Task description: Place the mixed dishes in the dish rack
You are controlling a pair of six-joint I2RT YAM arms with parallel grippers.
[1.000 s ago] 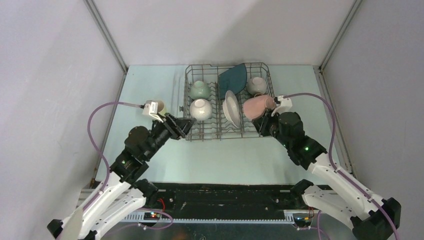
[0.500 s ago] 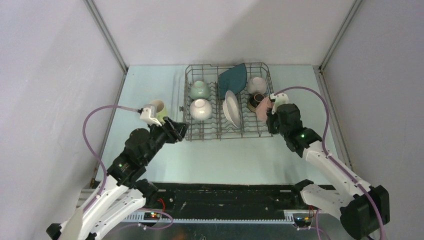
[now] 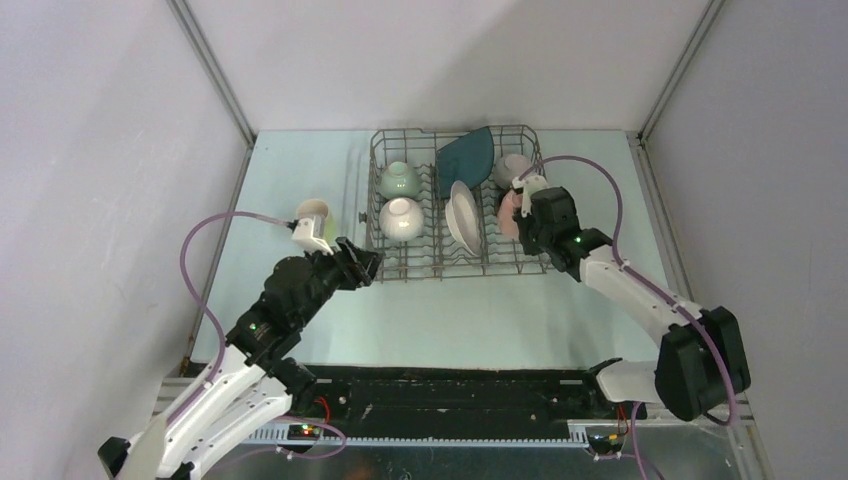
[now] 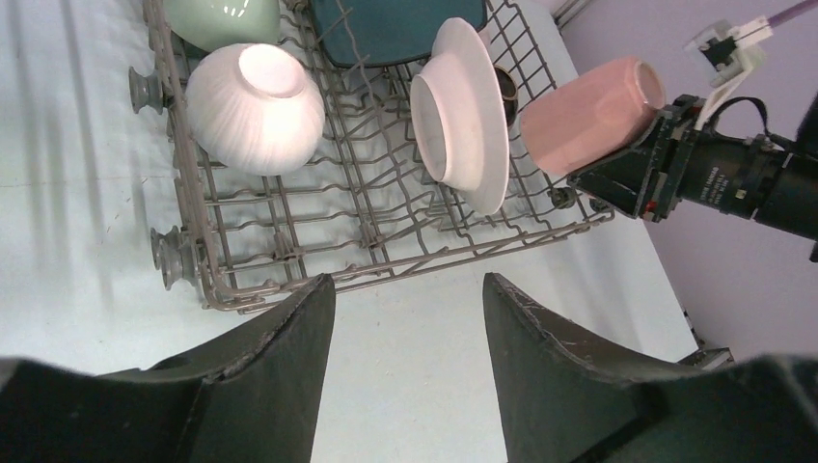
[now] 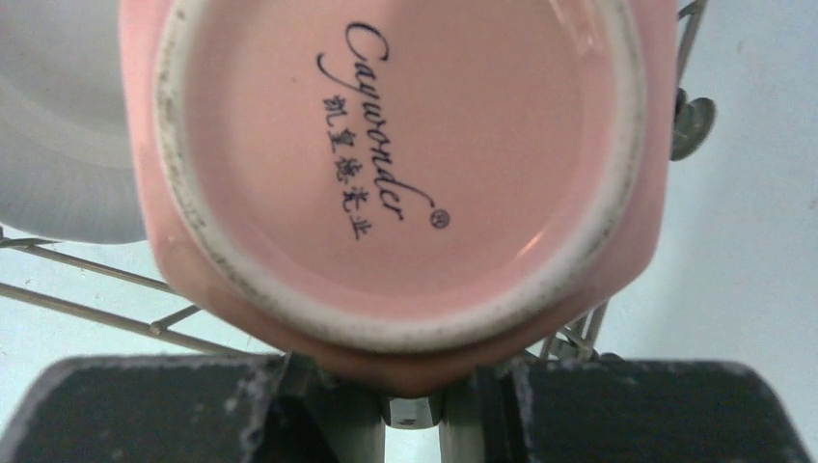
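- Nearest me, my left gripper [image 4: 405, 289] hovers well above the table, just short of the front-left corner of the dish rack [image 3: 378, 270]. Its jaws are wide and empty. It has eased back a touch and opened slightly.
- The left forearm reaches up and right from its base, wrist aimed at the rack.
- Just beyond, the pale yellow-green mug [image 3: 313, 212] stands on the table beside the rack's left wall. It hasn't moved and still needs loading.
- The big change is on the right: my right gripper [image 5: 410, 386] has lowered the pink mug [image 5: 405, 174] over the rack's right column.
- That arm is now stretched long, reaching diagonally leftward.
- Its jaws are narrow, clamped on the mug's wall, with the stamped base facing the wrist camera. I can't tell whether the mug touches the tines yet.
- My read is that this is the set-down, with release still to come.
- Farther back, the white round plate [image 3: 462, 215], white bowl [image 3: 402, 218], pale green bowl [image 3: 399, 180] and dark teal angular plate [image 3: 465, 152] sit racked.
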